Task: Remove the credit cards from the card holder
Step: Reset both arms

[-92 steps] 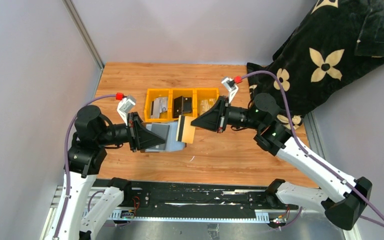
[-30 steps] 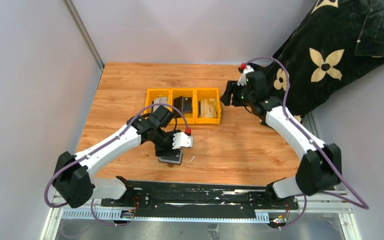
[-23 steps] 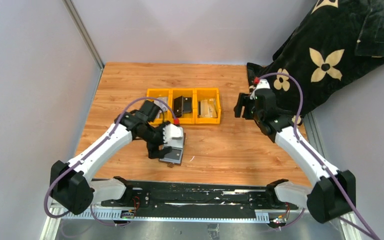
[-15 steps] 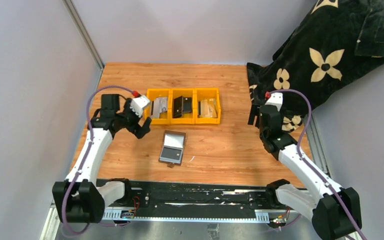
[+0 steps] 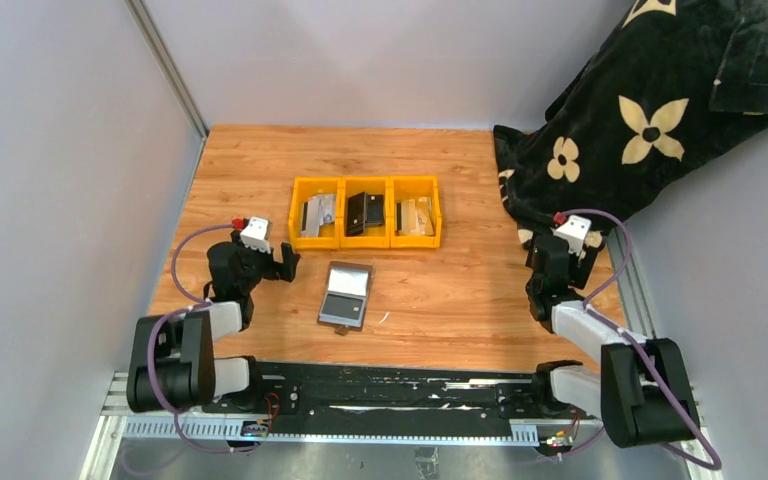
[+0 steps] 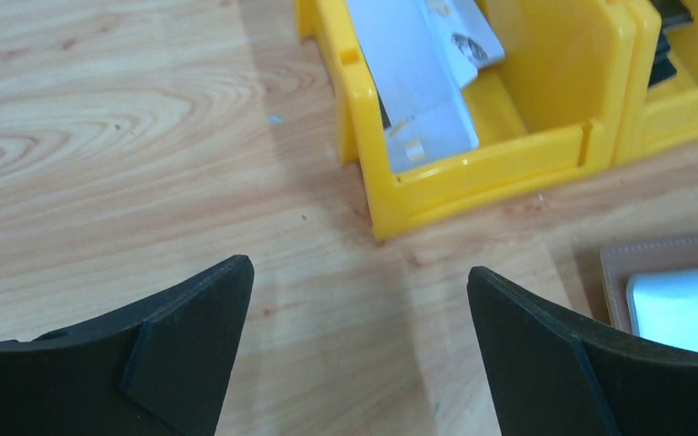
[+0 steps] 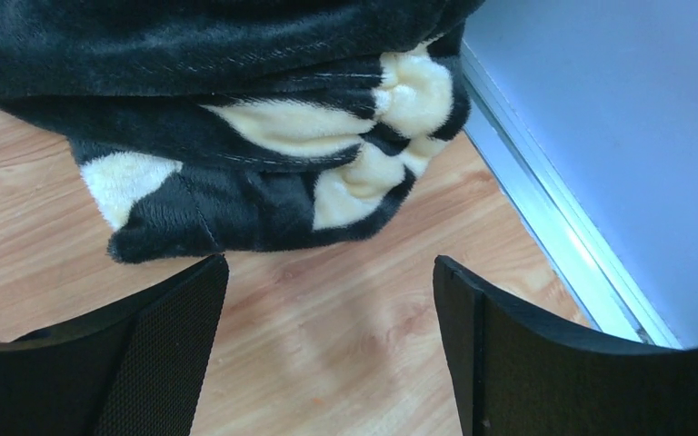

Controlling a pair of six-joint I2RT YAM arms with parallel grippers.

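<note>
Lying open, card holder (image 5: 346, 294) — interior detail unreadable.

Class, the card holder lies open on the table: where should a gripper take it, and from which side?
Probably best to take the card holder across its two long edges, descending from above: it lies flat and open, so only thin edges offer purchase.

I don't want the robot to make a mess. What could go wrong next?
1. The black flowered blanket lies right by the open right gripper; its fingers might snag it.
2. The brown leather card holder lies open and loose near the open left gripper; a sweep could shove it.
3. A grey plastic card leans up in the yellow plastic bin; a bump might tip it out.
</note>
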